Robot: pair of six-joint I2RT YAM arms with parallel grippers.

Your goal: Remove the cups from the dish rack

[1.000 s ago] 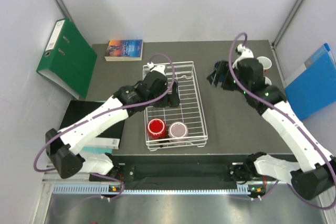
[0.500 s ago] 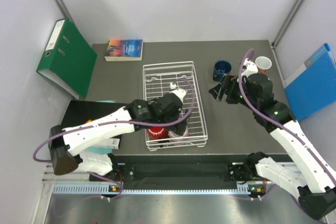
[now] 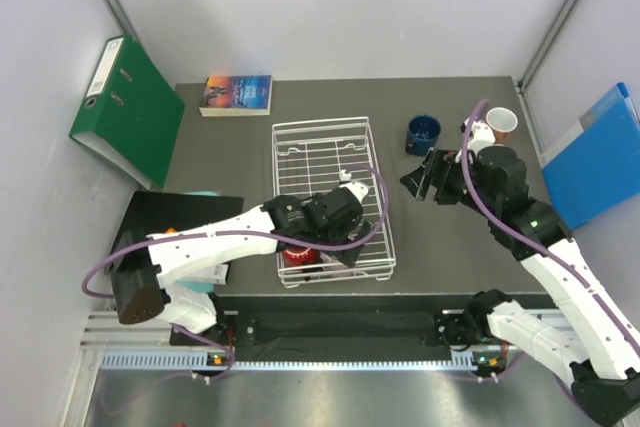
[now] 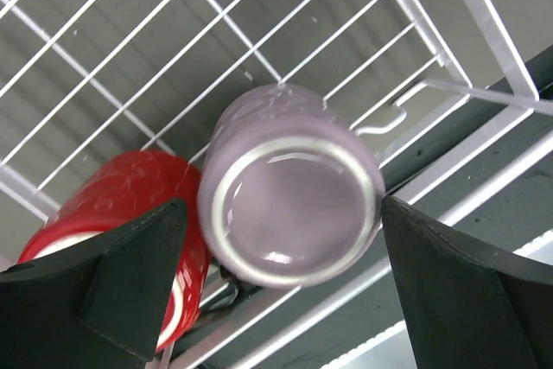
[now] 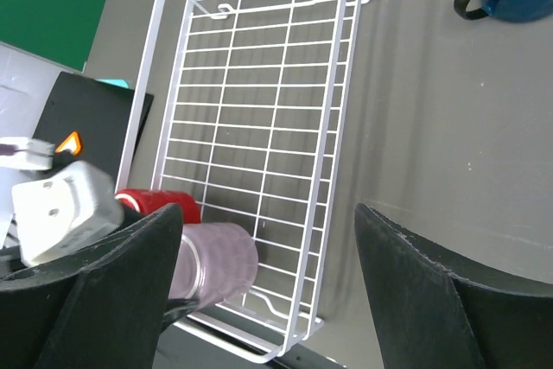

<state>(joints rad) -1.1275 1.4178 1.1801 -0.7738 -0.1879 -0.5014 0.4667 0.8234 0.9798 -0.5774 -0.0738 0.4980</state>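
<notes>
Looking down from the top camera, you see the left gripper [image 3: 345, 232] low over the near end of the dish rack [image 3: 320, 124], beside the red cup [image 3: 296, 253]. The dark blue cup [image 3: 422, 133] stands on the table [image 3: 230, 147]. Your left wrist view shows its wide-spread fingers [image 4: 138, 283] flanking the mauve cup [image 4: 289, 187]. Your right wrist view shows the right gripper [image 5: 268, 209] spread wide, holding nothing.

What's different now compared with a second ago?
The left arm swung from the far part of the dish rack to its near end; its jaws now stand open either side of the pale mauve mug. The right arm drew back, jaws open, uncovering the dark blue mug on the table. The rack, red mug and book stayed put.
</notes>
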